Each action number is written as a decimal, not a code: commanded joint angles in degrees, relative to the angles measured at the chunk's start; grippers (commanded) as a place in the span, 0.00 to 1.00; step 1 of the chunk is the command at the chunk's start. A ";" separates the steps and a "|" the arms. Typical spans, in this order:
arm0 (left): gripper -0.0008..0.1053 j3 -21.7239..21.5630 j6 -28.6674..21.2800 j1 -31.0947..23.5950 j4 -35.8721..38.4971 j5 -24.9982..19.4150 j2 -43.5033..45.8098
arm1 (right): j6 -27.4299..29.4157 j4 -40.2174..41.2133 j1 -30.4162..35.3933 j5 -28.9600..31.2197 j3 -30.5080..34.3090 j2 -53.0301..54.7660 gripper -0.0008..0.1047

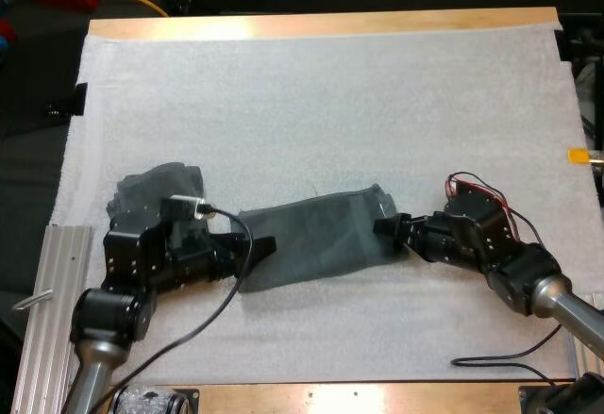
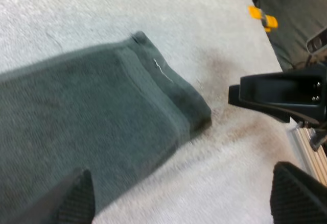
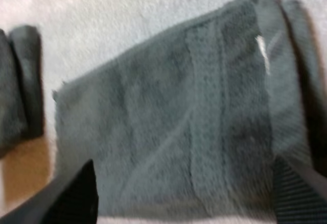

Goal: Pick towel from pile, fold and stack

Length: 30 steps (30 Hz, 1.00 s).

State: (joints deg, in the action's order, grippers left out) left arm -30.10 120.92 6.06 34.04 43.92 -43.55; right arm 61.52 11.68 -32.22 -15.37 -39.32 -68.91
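Towel (image 1: 316, 240) location? (A)
Flat on the near half of the mat (image 1: 330, 103), long side running left to right. The crumpled pile (image 1: 151, 186) sits at its left. (B)
Grippers? (A)
Left gripper (image 1: 257, 247) is at the left end and right gripper (image 1: 385, 227) at the right end. Both are spread wide, holding nothing. (B)
Step, by your reading? (A)
Grasp for the fold. Pinch each end square on its hem and lift both evenly, else the edges likely land skewed. (B)
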 commanded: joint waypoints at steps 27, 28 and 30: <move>0.65 -11.67 -9.87 0.04 32.29 -17.97 18.89 | 11.80 30.25 0.22 10.51 -5.83 18.45 0.66; 0.65 -12.35 -9.87 0.04 32.51 -17.99 18.96 | 12.56 31.25 0.22 11.12 -6.84 18.44 0.66; 0.65 -13.36 -9.87 0.04 32.61 -17.98 18.96 | 14.28 32.33 0.22 12.29 -8.85 18.44 0.66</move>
State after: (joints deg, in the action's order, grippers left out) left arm -43.00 111.20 6.06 66.25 27.10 -24.97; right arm 74.78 43.15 -32.22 -3.79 -47.27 -50.90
